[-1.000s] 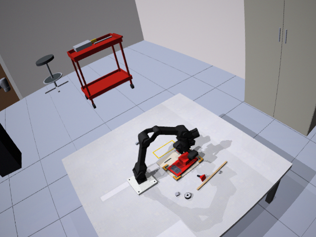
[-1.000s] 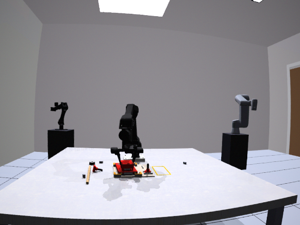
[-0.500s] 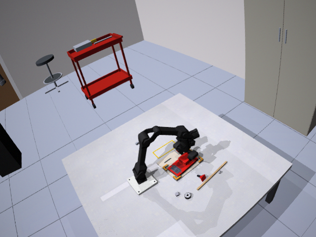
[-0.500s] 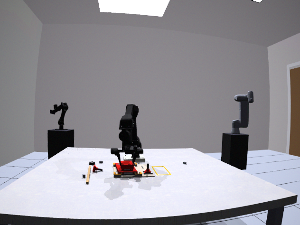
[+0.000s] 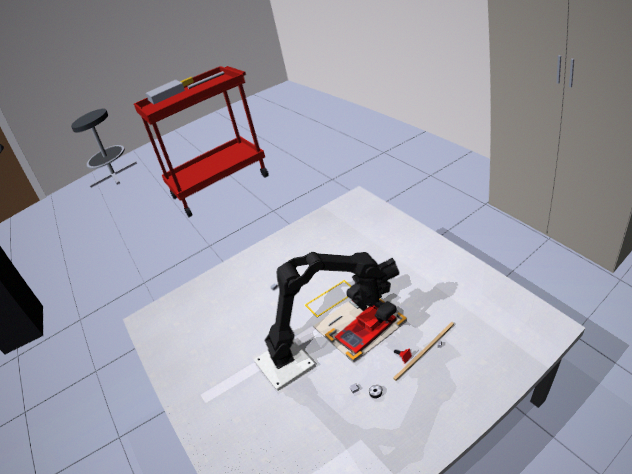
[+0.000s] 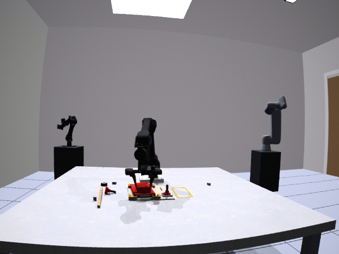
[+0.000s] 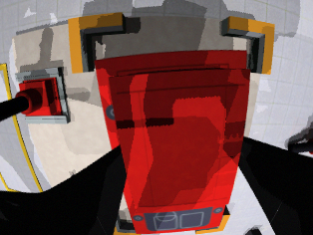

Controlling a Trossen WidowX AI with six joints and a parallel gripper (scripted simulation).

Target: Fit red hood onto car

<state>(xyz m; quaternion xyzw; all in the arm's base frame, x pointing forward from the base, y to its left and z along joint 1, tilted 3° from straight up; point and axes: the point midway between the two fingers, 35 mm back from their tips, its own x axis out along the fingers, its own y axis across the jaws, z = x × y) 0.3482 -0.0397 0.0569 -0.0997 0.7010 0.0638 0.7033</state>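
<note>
My gripper (image 5: 376,312) (image 6: 142,180) (image 7: 179,145) is shut on the red hood (image 5: 371,321) (image 6: 142,188) (image 7: 179,126), one finger on each long side. It holds the hood level, right over the red car chassis (image 5: 352,337) (image 7: 175,220). The chassis sits in the jig with orange corner blocks (image 5: 352,354) (image 6: 156,195) (image 7: 100,28). The hood covers the engine and the pegs. I cannot tell whether the hood touches the deck.
A red toggle clamp (image 6: 166,191) (image 7: 40,97) stands on the jig board beside a yellow outlined rectangle (image 5: 309,306) (image 6: 183,196). On the other side lie a wooden stick (image 5: 423,351) (image 6: 100,196), a small red clamp (image 5: 405,354) (image 6: 108,189), a metal disc (image 5: 376,391) and a small cube (image 5: 354,388).
</note>
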